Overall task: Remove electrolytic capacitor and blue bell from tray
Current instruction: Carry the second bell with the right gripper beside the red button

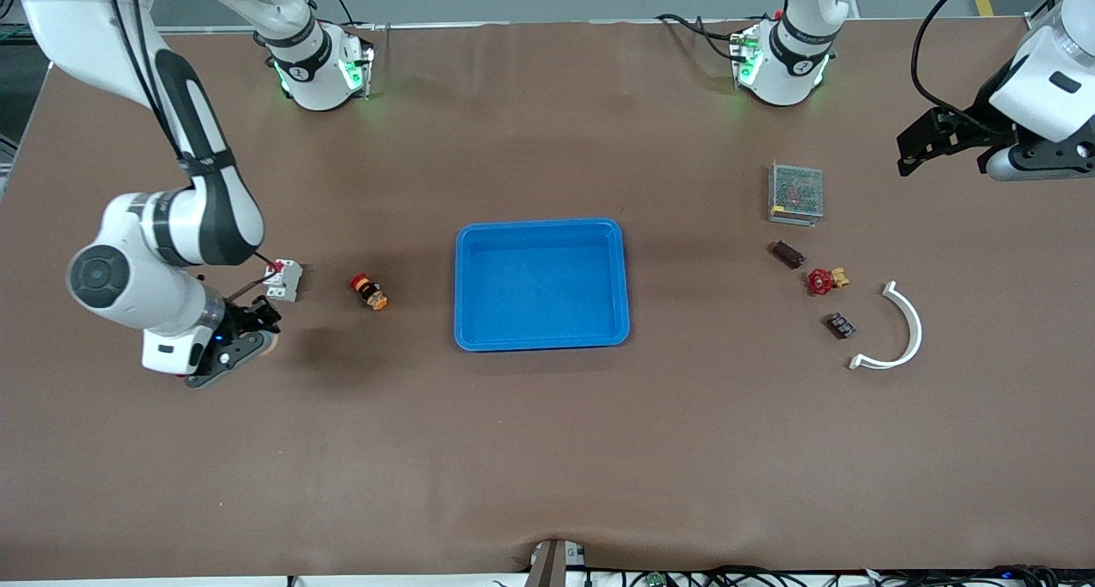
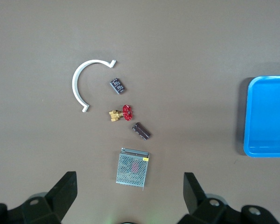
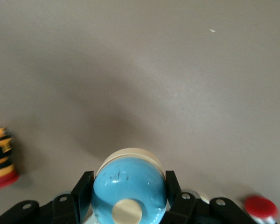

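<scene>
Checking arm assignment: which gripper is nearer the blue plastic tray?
Right. The right gripper, holding the blue bell, is well to the left of the blue plastic tray; the left gripper hovers at the table's end.

Looks like a robotics lab to us: two arm bases (image 1: pixel 316 65) bolted at 12 o'clock on a brown-covered table (image 1: pixel 547 450), loose cables (image 1: pixel 941 39) around.

1 tray (image 1: pixel 541 230), 1 bell (image 3: pixel 129 184), 2 black components (image 1: pixel 788 254), 1 valve (image 1: pixel 823 281), 1 mesh box (image 1: pixel 796 192).
</scene>
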Action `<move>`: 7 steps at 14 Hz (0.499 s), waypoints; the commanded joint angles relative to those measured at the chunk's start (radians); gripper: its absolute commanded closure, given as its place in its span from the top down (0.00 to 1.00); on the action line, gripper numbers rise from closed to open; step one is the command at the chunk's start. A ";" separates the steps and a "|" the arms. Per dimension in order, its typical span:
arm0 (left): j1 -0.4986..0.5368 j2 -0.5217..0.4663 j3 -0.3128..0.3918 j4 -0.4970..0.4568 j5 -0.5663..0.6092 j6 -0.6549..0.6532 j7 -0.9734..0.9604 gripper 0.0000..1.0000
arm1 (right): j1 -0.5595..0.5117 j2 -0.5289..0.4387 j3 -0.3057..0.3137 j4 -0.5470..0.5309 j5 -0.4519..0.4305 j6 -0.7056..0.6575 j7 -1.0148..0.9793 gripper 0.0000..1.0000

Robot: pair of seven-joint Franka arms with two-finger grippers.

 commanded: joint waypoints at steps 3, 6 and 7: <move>0.004 0.002 -0.004 0.004 0.014 -0.009 0.000 1.00 | 0.024 0.039 0.014 -0.065 0.056 0.130 0.011 0.41; 0.004 0.008 -0.004 0.004 0.016 0.001 0.002 1.00 | 0.036 0.065 0.014 -0.065 0.089 0.149 0.011 0.41; 0.004 0.012 -0.004 0.005 0.016 0.001 0.002 1.00 | 0.039 0.071 0.014 -0.064 0.096 0.150 0.011 0.41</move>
